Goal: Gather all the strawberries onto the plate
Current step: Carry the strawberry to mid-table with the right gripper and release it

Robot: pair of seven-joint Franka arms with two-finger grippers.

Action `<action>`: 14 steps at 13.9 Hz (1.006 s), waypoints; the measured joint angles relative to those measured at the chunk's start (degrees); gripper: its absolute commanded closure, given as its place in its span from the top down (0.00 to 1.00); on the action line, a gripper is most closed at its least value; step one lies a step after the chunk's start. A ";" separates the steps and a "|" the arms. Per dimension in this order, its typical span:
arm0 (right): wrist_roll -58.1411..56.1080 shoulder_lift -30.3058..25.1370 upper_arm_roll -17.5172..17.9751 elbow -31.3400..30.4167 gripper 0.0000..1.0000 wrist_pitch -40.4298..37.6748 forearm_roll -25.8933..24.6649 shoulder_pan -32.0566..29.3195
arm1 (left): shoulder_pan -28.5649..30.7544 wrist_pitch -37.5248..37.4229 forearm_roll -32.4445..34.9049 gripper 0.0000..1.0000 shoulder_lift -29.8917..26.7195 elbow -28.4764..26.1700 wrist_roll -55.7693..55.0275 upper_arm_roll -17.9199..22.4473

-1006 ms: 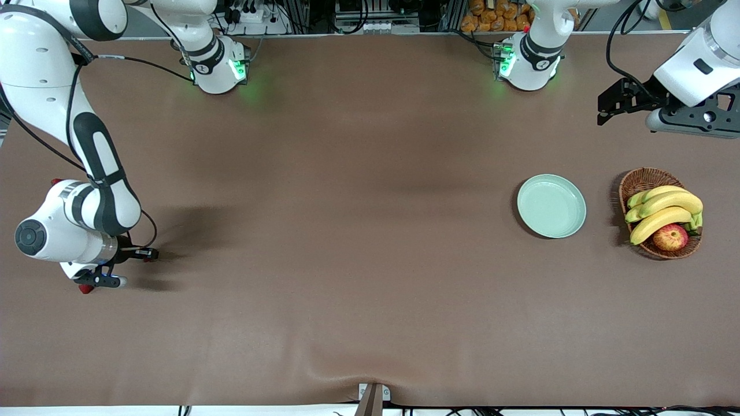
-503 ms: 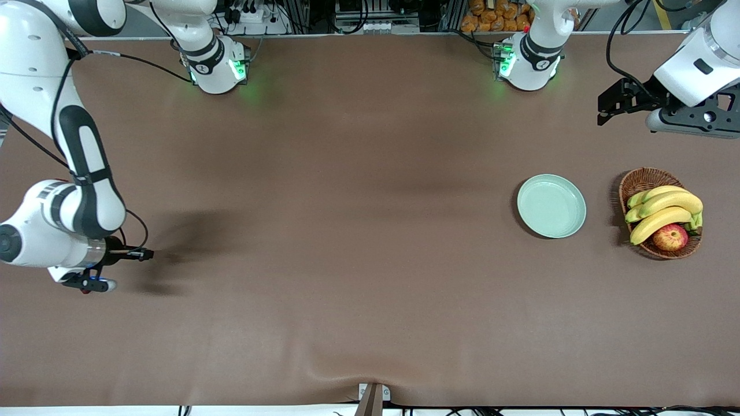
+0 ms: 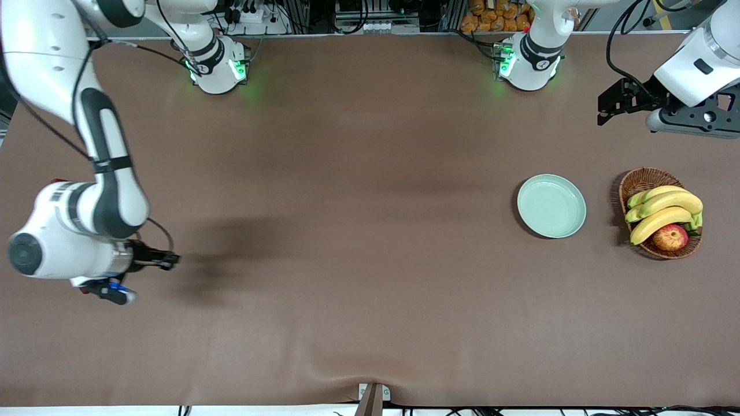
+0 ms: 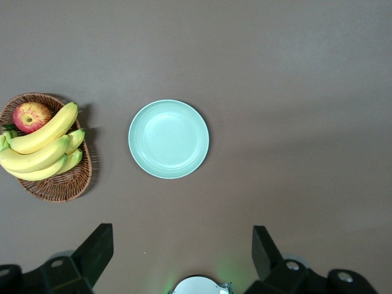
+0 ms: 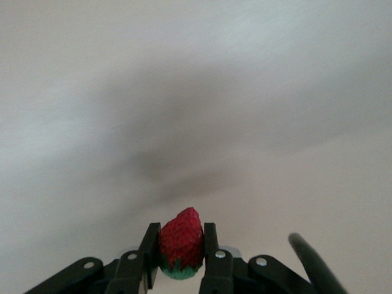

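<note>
Already the right gripper [image 5: 181, 264] pinches a strawberry [image 5: 181, 244] between its closed jaws, over bare table at the right arm's end. Well apart from those jaws, the plate [image 3: 551, 205] lies empty beside the fruit basket [image 3: 643, 180]. Above them the left gripper [image 4: 177, 254] waits, jaws wide open. No berry delivered yet, by my judgement.

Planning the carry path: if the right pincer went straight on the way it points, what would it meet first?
The table, seemingly: the right pincer, shut on a strawberry, points down at bare brown tabletop; height is unclear.
</note>
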 measured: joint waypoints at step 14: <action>49.00 4.25 0.27 1.34 0.00 21.29 14.92 32.14 | 0.06 0.36 0.00 1.00 0.08 -0.07 0.00 0.07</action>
